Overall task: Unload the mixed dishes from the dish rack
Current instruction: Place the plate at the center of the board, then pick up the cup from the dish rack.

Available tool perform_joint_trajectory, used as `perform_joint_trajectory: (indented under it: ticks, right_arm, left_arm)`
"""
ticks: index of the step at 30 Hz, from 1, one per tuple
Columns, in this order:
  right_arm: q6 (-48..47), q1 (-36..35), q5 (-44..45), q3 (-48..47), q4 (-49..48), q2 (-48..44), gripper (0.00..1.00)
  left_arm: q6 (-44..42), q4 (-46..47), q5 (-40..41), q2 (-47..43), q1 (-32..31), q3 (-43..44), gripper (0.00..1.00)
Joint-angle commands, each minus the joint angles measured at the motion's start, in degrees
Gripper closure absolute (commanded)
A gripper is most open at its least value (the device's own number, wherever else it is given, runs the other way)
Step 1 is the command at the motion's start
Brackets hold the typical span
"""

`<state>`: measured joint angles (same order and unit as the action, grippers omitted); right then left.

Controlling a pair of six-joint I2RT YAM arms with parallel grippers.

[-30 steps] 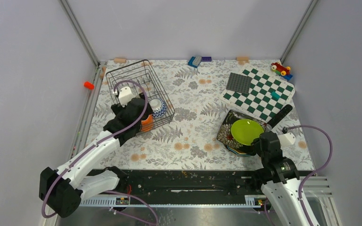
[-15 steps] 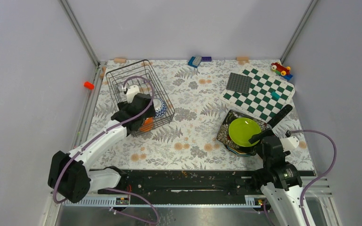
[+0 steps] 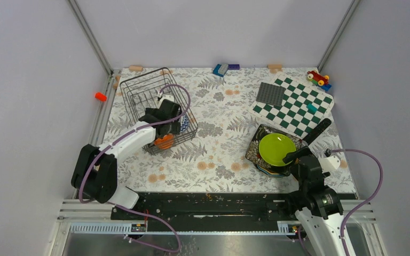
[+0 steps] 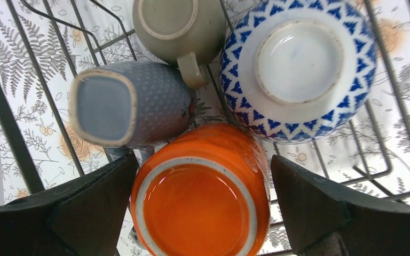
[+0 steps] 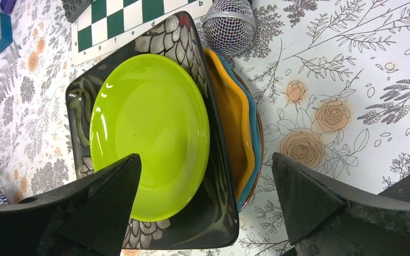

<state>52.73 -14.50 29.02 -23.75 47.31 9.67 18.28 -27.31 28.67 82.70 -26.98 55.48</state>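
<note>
The dish rack (image 3: 139,88) stands at the back left. Upside down inside it are an orange mug (image 4: 200,202), a grey-blue cup (image 4: 128,104), a pale mug (image 4: 179,26) and a blue-patterned bowl (image 4: 299,58). My left gripper (image 4: 204,160) is open over the rack, one finger on each side of the orange mug (image 3: 165,141). At the right, a lime-green plate (image 5: 149,133) lies on a black floral square plate (image 5: 229,213), which sits on a yellow plate (image 5: 232,106) and a blue one (image 5: 253,144). My right gripper (image 5: 207,157) hangs open above the near edge of that stack, holding nothing.
A microphone (image 5: 229,24) lies against the far side of the plate stack. Behind it are a green-white chequered board (image 3: 299,104) with a dark studded square (image 3: 270,95), a toy car (image 3: 318,78) and blue blocks (image 3: 221,69). An orange piece (image 3: 101,96) lies beside the table's left edge.
My right gripper opened, let go of the lime-green plate and stayed at the near edge. The left arm came down over the rack, bringing its open fingers round the orange mug.
</note>
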Motion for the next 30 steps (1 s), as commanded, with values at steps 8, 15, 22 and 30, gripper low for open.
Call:
perform_joint_trajectory:
  ticks: [8,15,22,30]
  right_arm:
    - [-0.41,0.24,0.17,-0.42,-1.06,-1.28,0.00]
    - [-0.36,0.26,0.18,-0.64,-0.60,-2.00,0.00]
    - [0.07,0.26,-0.25,-0.79,-0.42,-1.55,0.00]
    - [-0.14,0.26,-0.89,-1.26,-0.42,-0.40,0.00]
  left_arm:
    - [-1.64,-0.70,-6.73,1.69,3.32,0.35,0.01]
    - [-0.66,0.00,-9.60,1.48,3.52,-0.61,0.03]
    - [0.83,-0.81,-8.87,1.35,3.52,-2.13,0.01]
    - [1.28,0.21,-12.10,1.13,3.95,-2.96,0.03]
